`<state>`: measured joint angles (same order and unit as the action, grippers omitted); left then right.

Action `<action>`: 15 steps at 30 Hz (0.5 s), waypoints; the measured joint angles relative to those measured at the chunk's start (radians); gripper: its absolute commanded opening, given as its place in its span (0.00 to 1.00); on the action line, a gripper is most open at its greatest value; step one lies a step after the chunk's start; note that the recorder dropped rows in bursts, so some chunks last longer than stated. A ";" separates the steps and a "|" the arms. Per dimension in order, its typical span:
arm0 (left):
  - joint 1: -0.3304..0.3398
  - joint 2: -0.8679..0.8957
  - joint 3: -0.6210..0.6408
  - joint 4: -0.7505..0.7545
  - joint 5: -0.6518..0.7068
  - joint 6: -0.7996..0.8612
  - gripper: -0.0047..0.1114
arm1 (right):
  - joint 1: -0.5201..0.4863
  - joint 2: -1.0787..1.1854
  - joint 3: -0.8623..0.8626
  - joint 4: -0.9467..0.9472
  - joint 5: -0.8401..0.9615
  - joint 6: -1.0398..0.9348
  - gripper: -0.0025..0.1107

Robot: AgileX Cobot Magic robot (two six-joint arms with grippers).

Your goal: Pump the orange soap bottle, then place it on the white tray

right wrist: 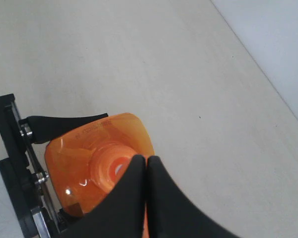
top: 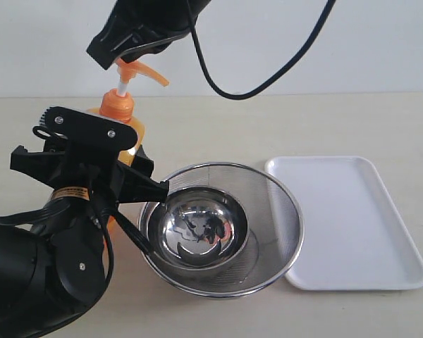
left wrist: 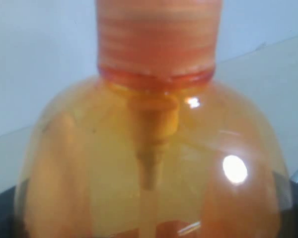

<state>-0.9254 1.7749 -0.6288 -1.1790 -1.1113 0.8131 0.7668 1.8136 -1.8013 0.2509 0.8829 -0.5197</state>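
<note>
At upper left, right claw, fingers together, sits straight above the pump of the upright bottle; left claw clamps its body.

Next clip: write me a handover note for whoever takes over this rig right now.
Left gripper: shut on the orange soap bottle, upright on the table left of the strainer.
Right gripper: shut, fingertips over the pump head; the white stem shows, so the pump is up.
White tray: right of the strainer, without the bottle.
Done: bottle gripped. Whether it was pumped cannot be told.
Left: pump, then set the bottle on the tray.
</note>
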 measured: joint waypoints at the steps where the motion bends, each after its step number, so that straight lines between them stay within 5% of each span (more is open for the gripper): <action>1: 0.000 0.000 0.000 0.000 0.000 0.000 0.08 | 0.000 0.000 0.000 0.000 0.000 0.002 0.02; 15: 0.000 0.000 0.000 0.000 0.000 0.000 0.08 | 0.000 0.000 0.000 0.000 0.000 0.006 0.02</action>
<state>-0.9254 1.7749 -0.6288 -1.1790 -1.1113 0.8131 0.7668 1.8136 -1.8013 0.2509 0.8829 -0.5140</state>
